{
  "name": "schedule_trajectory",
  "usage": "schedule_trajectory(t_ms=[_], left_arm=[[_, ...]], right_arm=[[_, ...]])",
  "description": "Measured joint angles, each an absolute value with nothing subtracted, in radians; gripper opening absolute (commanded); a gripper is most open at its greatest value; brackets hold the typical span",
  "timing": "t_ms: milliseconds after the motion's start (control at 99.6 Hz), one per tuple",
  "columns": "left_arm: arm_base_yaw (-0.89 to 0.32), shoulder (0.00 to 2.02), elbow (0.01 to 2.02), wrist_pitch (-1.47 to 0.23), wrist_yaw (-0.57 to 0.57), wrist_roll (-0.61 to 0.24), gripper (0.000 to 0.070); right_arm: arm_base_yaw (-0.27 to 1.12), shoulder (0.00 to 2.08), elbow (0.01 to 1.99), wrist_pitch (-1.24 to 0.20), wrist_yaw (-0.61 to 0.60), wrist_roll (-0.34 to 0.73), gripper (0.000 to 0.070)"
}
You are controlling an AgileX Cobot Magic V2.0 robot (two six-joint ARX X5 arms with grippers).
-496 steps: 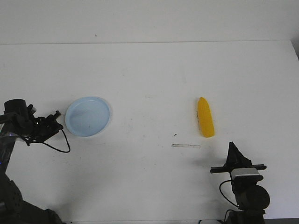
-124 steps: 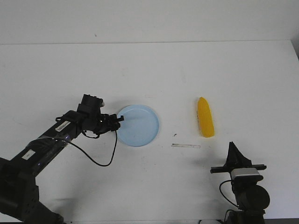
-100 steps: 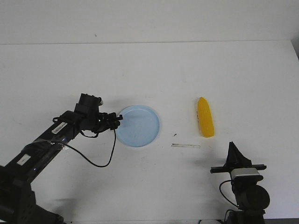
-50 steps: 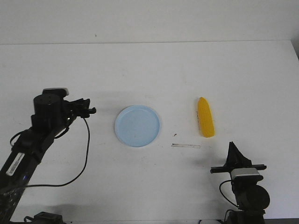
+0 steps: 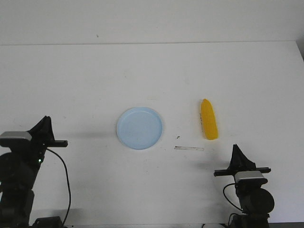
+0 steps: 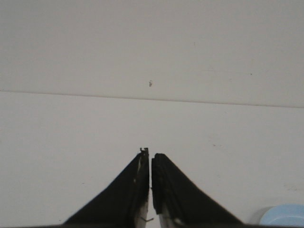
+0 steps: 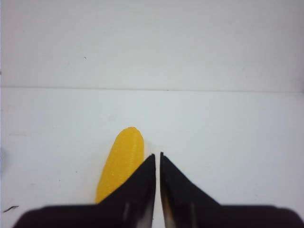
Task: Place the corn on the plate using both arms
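The pale blue plate (image 5: 139, 128) lies empty near the middle of the white table. The yellow corn (image 5: 208, 119) lies to its right, its pointed end away from me. My left gripper (image 5: 45, 124) is shut and empty at the front left, well left of the plate. A corner of the plate shows in the left wrist view (image 6: 285, 216), beside the shut left gripper (image 6: 150, 153). My right gripper (image 5: 235, 150) is shut and empty at the front right, just short of the corn. In the right wrist view the corn (image 7: 121, 159) lies just beyond the right gripper (image 7: 157, 155).
A thin pale strip (image 5: 189, 148) and a small dark speck (image 5: 177, 137) lie on the table between the plate and the corn. The table's back edge (image 5: 152, 43) runs across the far side.
My left arm pushed the plate from the left side to the table's middle, then let it be and drew back to the front left. The right arm and the corn have not moved.
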State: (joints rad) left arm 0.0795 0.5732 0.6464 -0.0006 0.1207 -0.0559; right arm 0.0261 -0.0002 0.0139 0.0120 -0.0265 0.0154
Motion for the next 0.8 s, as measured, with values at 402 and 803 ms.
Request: schedule_trajectory(t_ms=[402, 803], left_arm=[[0.116, 0.041, 0.347, -0.138, 0.122, -0.008, 0.0001], [0.116, 0.017, 0.354, -0.201, 0.122, -0.006, 0.0001]], right_arm=[[0.026, 0.0, 0.014, 0.012, -0.027, 0.015, 0.0015], [0.026, 0.0, 0.014, 0.012, -0.027, 0.015, 0.0014]])
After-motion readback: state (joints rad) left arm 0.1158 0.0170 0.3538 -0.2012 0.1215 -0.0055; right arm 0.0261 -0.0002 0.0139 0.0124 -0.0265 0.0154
